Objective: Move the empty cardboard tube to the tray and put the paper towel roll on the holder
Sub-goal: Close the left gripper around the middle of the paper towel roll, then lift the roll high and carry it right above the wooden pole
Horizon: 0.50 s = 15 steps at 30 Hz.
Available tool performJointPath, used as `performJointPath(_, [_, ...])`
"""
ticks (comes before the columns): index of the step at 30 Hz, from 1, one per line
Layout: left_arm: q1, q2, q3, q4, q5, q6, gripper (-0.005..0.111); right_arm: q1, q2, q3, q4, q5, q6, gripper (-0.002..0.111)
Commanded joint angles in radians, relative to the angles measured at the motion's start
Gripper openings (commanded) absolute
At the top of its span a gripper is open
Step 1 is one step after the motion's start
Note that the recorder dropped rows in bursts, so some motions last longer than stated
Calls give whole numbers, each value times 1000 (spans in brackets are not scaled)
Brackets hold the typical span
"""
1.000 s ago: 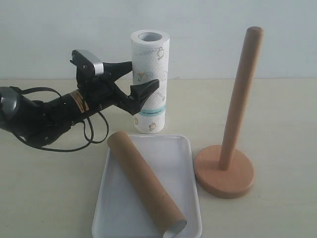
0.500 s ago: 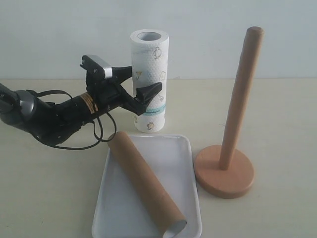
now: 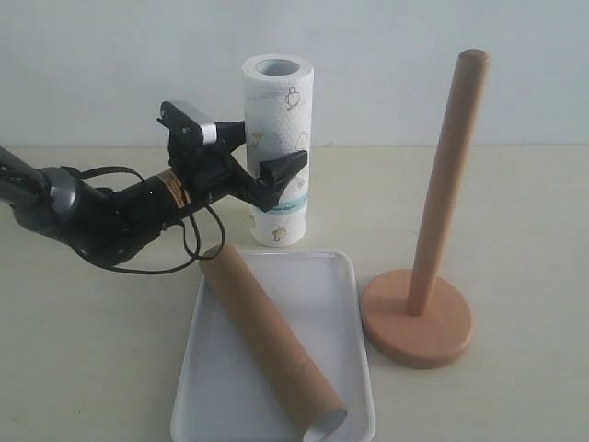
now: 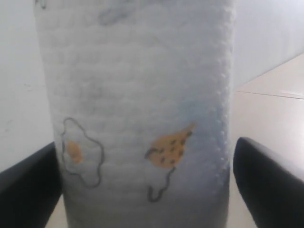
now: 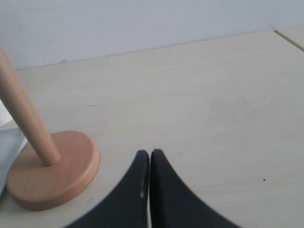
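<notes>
The paper towel roll (image 3: 279,110) stands upright at the back of the table, white with small cartoon prints (image 4: 137,95). My left gripper (image 3: 271,145) is open and straddles its middle, one black finger (image 4: 266,180) on each side, with a thin gap at one finger. The empty cardboard tube (image 3: 271,345) lies diagonally in the white tray (image 3: 331,295). On the right stands the wooden holder (image 3: 446,184), its post bare. My right gripper (image 5: 150,154) is shut and empty, well above the table near the holder's base (image 5: 52,171). It is outside the exterior view.
The left arm's black cable (image 3: 175,262) hangs in a loop above the table. A corner of the tray (image 5: 9,152) shows beside the holder in the right wrist view. A pale wall (image 3: 386,55) runs behind the table.
The left arm has pushed to the right, bringing its open fingers further around the paper towel roll. The roll, tube, tray and holder have not moved.
</notes>
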Motion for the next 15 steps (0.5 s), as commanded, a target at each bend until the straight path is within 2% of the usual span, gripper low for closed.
performJointPath(1, [-36,-3,-43,-13,110,-7,87,-8,-5,0,-2,-9,2,0])
performJointPath(5, [-49,-3,-72,-18,175,-7,85,-8,-5,0,-2,-9,2,0])
performJointPath(7, [-49,-3,-72,-21,164,-7,78,-8,-5,0,-2,-9,2,0])
performJointPath(9, [-49,-3,-72,-23,164,-7,63,-8,-5,0,-2,-12,2,0])
performJointPath(14, [-49,-3,-72,-5,164,-9,9,-8,-5,0,-2,-14,2,0])
performJointPath(15, [-49,-3,-72,-3,162,-25,5,-8,-5,0,-2,-14,2,0])
